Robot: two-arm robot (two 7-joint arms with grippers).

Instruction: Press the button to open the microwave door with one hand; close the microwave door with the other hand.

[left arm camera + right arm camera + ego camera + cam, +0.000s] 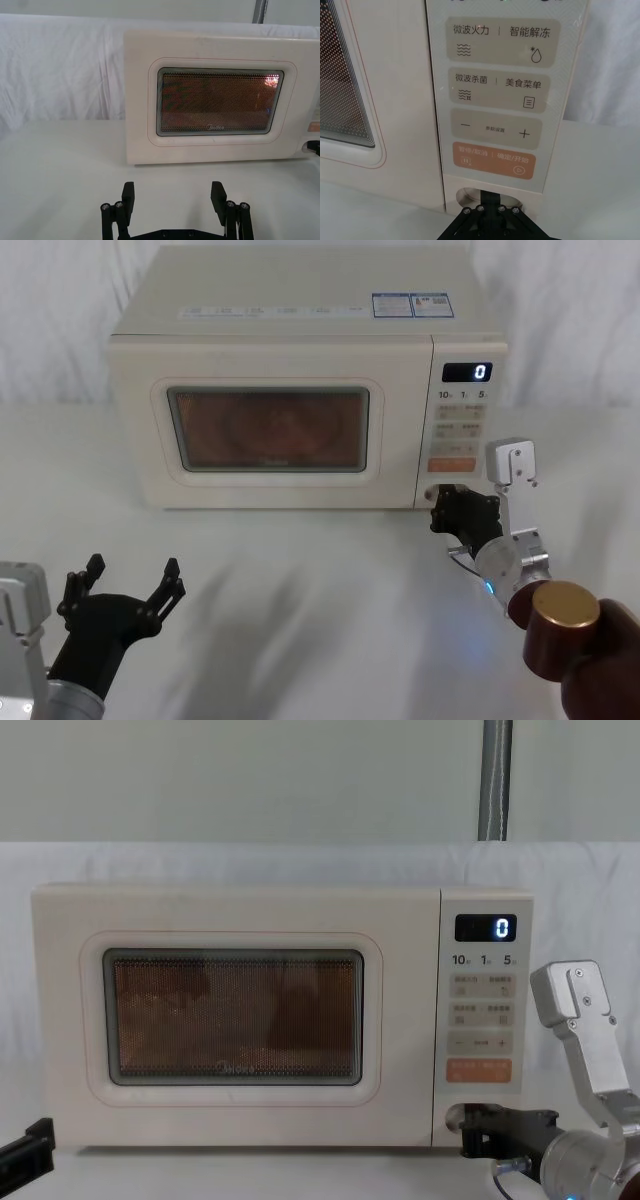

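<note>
Black right pincer point(440, 508), pressed together, touches the button point(489, 196); left pincer point(125, 585) (spread) hovers low.

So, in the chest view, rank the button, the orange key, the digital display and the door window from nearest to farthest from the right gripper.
1. The button, at the control strip's bottom, right at the right gripper.
2. The orange key, just above.
3. The digital display, at the strip's top.
4. The door window, off to the left.
Display and window are near enough to swap.
</note>
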